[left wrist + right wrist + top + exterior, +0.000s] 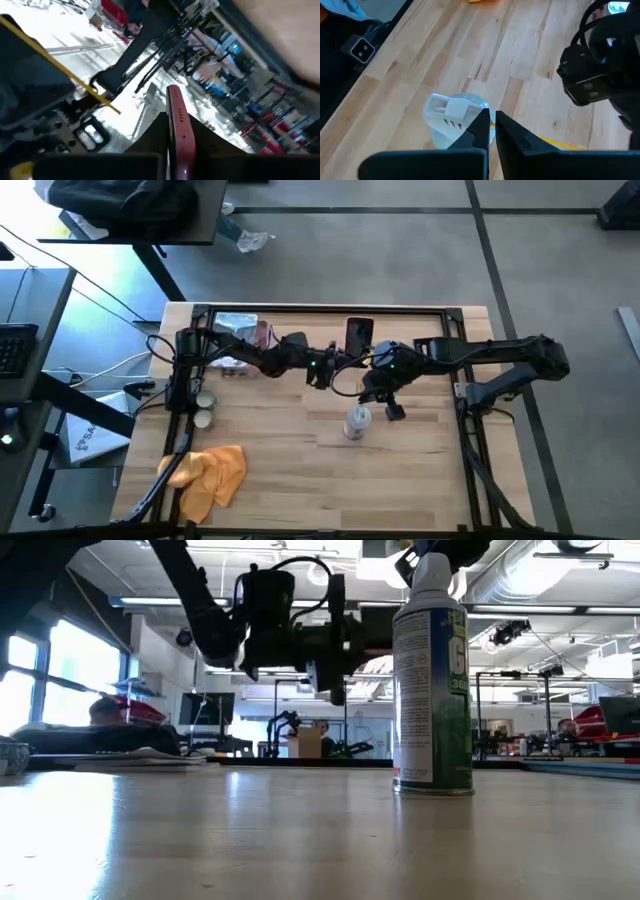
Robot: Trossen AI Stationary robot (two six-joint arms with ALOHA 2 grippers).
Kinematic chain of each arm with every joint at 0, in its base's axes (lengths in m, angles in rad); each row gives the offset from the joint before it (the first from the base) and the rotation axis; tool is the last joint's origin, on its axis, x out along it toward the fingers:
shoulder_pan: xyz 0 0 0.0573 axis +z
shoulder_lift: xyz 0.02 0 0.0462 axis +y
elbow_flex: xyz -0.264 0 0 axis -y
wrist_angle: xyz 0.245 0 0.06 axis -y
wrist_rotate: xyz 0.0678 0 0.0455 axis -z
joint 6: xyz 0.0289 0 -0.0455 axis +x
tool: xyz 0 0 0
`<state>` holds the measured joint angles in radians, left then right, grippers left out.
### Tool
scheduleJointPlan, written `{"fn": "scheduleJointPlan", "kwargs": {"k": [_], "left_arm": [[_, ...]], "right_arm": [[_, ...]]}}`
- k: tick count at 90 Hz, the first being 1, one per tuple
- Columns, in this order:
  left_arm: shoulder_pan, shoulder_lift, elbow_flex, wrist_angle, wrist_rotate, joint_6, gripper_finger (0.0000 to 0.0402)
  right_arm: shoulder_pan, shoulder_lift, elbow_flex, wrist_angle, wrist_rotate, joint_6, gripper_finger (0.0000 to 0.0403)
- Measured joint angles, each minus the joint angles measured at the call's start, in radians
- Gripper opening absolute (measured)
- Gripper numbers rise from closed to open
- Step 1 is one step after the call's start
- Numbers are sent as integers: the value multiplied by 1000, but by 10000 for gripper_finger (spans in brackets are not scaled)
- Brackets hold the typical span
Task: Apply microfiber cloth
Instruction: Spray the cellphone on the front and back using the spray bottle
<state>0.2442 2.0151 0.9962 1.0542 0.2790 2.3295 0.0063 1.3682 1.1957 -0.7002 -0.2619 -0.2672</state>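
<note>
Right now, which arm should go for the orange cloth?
Right, probably. The microfiber cloth lies at the table's front-left corner, on the left arm's side, but the left gripper is holding the phone; the right gripper hovers by the spray can, farther away but empty.

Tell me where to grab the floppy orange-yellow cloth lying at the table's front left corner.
Take the orange-yellow microfiber cloth at a raised fold near its middle, coming straight down from above. It lies crumpled flat on the wooden table with nothing beside it, so a top pinch should gather fabric. The right arm looks free.
</note>
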Motion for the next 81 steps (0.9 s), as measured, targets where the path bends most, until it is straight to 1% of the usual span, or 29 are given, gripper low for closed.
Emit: {"fn": "scheduleJointPlan", "kwargs": {"k": [11,19,32,41,48,64,74,81], "left_arm": [[4,0,-1,-19,-33,-248,12],[10,0,-1,16,-51,-394,12],[29,-2,-1,124,-101,-623,12],[40,-17,-1,130,-124,-811,12],[44,-27,-1,127,-131,-935,12],[44,-49,-1,117,-139,-1131,12],[45,-52,-1,113,-157,-1199,12],[45,-52,-2,110,-167,-1224,12]], "right_arm": [[0,0,0,-4,0,-2,0],[0,0,0,-6,0,-2,0],[0,0,0,-6,0,0,0],[0,0,0,-6,2,1,0],[0,0,5,-10,23,0,0],[2,2,46,-43,50,-15,0],[4,2,79,-59,78,-22,0],[16,2,99,-82,123,-22,0]]}}
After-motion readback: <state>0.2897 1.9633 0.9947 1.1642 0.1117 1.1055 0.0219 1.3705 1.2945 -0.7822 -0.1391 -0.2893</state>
